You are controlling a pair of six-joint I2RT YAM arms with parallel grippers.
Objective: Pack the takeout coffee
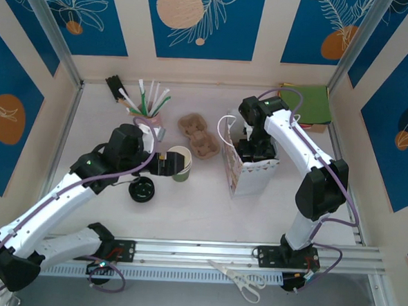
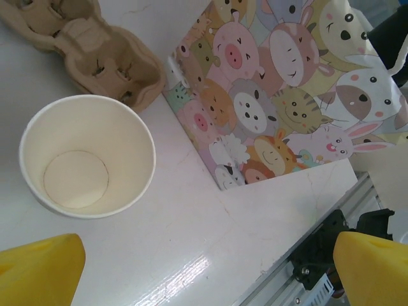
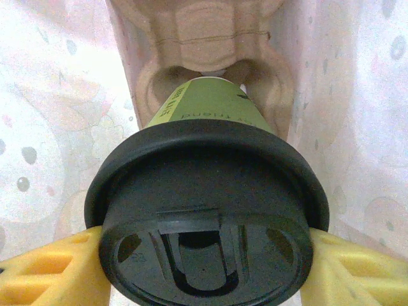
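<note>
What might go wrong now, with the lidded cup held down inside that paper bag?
The right gripper seems to pinch the takeout coffee at its black lid; the lid might pop off. If the cup isn't seated in the cardboard carrier, it may tip once released. The cartoon bag stands close around, so the gripper might snag it.

The tabletop (image 2: 191, 255) is finished in glossy white, faintly veined. The cup carrier (image 2: 83, 51) is formed of rough, matt brown moulded pulp. The lidless cup (image 2: 86, 156) is made of smooth paper, cream-white inside. The bag (image 2: 274, 95) is printed paper with a slight sheen; from within it appears thin and translucent, though that view is blurred. The takeout coffee (image 3: 204, 105) is shown as matt olive-green paper under a smooth, dull black plastic lid (image 3: 207, 191). The fingers (image 3: 44, 274) of the right gripper (image 3: 207, 280) are moulded in matt yellow plastic. The rail (image 1: 253, 253) is seen as ribbed bare metal.
</note>
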